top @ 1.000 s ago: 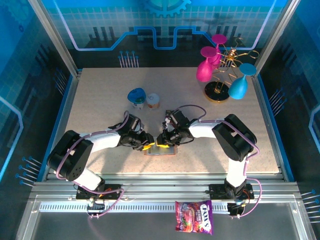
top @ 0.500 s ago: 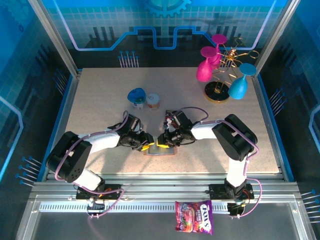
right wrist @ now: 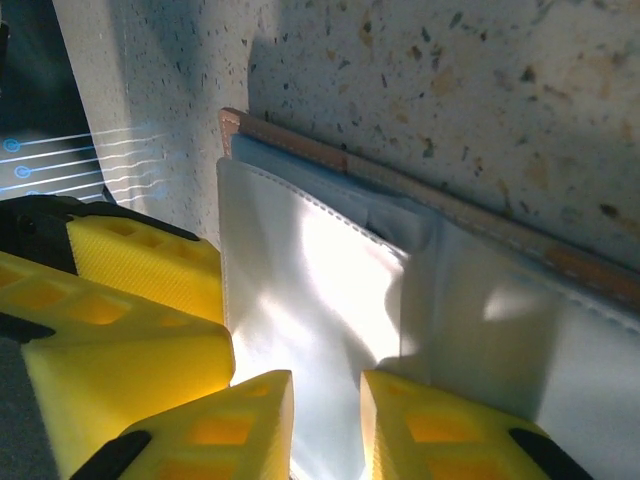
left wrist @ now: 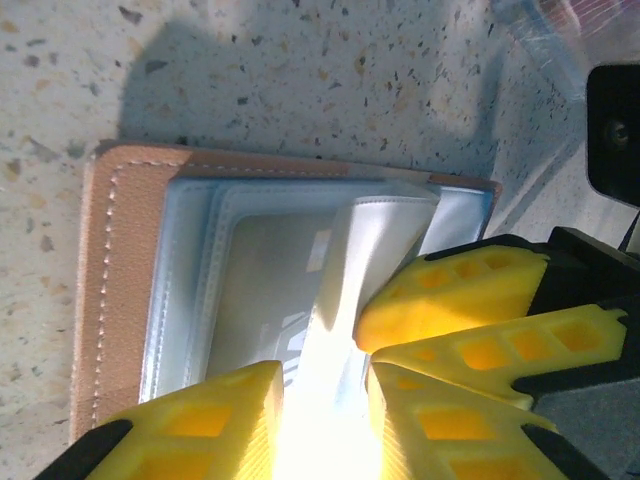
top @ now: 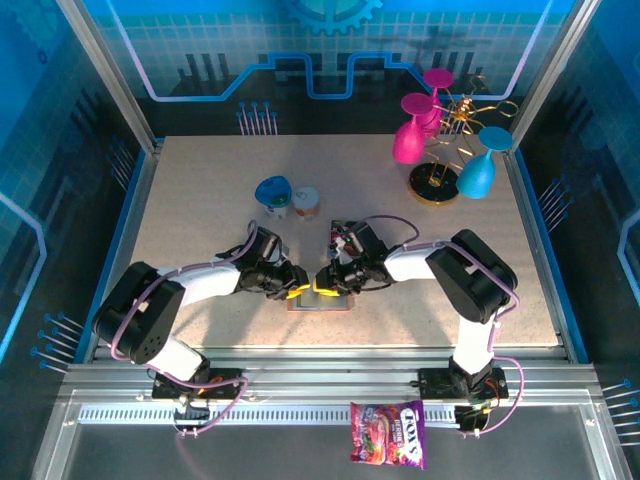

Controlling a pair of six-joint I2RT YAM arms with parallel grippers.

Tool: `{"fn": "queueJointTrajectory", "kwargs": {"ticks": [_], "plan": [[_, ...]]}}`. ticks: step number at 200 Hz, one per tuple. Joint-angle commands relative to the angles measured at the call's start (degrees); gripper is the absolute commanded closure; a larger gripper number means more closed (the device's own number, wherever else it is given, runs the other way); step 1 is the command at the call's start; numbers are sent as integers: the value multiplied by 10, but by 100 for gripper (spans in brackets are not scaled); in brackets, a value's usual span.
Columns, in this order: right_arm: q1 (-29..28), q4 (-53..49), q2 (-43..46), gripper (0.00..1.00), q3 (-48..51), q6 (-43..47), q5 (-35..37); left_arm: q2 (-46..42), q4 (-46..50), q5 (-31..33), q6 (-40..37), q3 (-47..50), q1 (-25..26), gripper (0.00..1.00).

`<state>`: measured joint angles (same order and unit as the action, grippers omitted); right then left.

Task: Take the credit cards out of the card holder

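The card holder (top: pixel 335 303) lies open and flat on the speckled worktop (top: pixel 200 200), directly under the two end effectors, which meet tip to tip over it.

The left end effector (top: pixel 296 292) stands over the holder's left part. In its wrist view the brown stitched leather edge of the holder (left wrist: pixel 105 300) lies ahead and to the left of the left end effector (left wrist: pixel 322 400). Its jaws stand narrow, and a pale inner leaf rises from the holder into the gap. Glare hides whether the pads press on it.

The right end effector (top: pixel 321 288) stands over the holder's right part. In its wrist view its jaws (right wrist: pixel 325 400) are also narrow, with the holder's pale face (right wrist: pixel 480 330) running between and beyond them. Whether it is clamped I cannot tell. The other arm's yellow fingers (right wrist: pixel 120 340) sit just beside it.
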<state>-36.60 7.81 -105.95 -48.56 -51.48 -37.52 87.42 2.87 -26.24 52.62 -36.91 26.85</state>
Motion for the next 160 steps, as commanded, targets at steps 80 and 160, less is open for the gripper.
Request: {"fn": "queueJointTrajectory", "kwargs": {"ticks": [80, 160], "plan": [[57, -107, 114, 70, 6, 38, 18, -18, 29, -28, -1, -49, 17, 64], [91, -138, 168, 71, 22, 49, 19, 32, 23, -31, 0, -93, 59, 47]]}}
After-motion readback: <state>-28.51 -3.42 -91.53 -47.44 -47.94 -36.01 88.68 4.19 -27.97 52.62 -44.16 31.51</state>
